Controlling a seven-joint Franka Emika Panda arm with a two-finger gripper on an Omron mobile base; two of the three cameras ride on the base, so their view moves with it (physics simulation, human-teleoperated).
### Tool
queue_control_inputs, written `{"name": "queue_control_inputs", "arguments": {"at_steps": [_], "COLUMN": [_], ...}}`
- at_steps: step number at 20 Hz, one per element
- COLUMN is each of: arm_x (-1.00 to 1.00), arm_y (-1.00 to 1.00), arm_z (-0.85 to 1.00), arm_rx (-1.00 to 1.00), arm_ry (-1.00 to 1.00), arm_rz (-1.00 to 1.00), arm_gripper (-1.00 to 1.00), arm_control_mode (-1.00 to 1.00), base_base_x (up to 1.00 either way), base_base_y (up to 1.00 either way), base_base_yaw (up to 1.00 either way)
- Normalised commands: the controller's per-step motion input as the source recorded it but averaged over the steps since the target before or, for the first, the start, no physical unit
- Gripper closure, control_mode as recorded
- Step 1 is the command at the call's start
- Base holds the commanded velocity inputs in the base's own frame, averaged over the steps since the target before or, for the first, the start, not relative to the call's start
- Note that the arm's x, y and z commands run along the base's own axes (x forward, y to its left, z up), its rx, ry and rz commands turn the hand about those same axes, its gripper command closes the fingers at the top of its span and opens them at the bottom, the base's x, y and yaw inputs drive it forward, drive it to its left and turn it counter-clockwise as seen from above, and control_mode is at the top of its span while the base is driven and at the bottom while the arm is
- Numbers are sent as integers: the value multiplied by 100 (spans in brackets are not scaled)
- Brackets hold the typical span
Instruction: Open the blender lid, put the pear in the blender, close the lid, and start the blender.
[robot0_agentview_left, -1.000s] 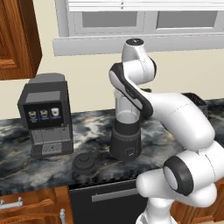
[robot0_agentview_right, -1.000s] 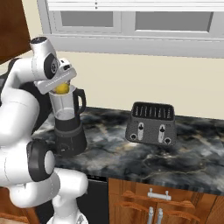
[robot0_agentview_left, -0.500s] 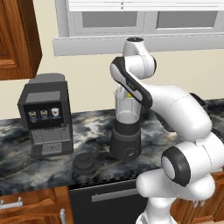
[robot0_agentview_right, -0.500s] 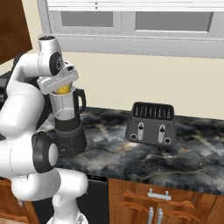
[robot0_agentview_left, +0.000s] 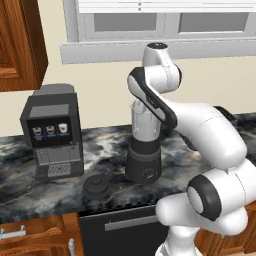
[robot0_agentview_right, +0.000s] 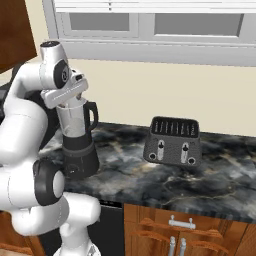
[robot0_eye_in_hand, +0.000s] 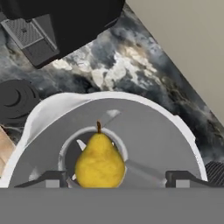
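The hand (robot0_eye_in_hand: 113, 179) hangs directly over the open mouth of the blender (robot0_agentview_left: 143, 150), its two tips spread wide on either side of the pear (robot0_eye_in_hand: 100, 162) with clear gaps between, so it holds nothing; the pear looks to lie down inside the jar on the blade hub, stem up. The blender lid (robot0_agentview_left: 97, 186) lies on the dark marbled table (robot0_agentview_left: 100, 150) just beside the blender's base, on the side toward the coffee machine (robot0_agentview_left: 52, 132). Judging from this, the fruit is in and the lid still has to be fetched and seated before the start control is pressed. The risks I see: pulling the hand out at an angle could catch the jar rim or the spout and rock the tall, narrow blender; the lid is low and domed with a small knob, so a grip that lands off the knob may slip or push it along the table toward the front edge; and setting it on tilted would leave it unseated, so it could pop off once the motor runs. Count: one blender, one lid, one pear, one coffee machine, one toaster (robot0_agentview_right: 172, 141) standing well apart along the table, and one hand
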Motion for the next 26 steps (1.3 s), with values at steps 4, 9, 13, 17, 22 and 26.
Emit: {"name": "queue_control_inputs", "arguments": {"at_steps": [4,9,13,17,22,26], "arm_x": [-29,-62,-89,-73,-63,-38], "arm_y": [0,14,33,12,36,71], "arm_z": [47,54,1,-34,-27,-49], "arm_rx": [0,0,0,0,0,0], "arm_ry": [-14,-11,0,13,16,15], "arm_rz": [0,0,-3,4,-3,-11], "arm_gripper": [-100,-100,-100,-100,-100,-100], "arm_control_mode": [-100,-100,-100,-100,-100,-100], "base_base_x": [0,0,0,0,0,0], "base_base_y": [0,0,0,0,0,0], "base_base_yaw": [0,0,0,0,0,0]}}
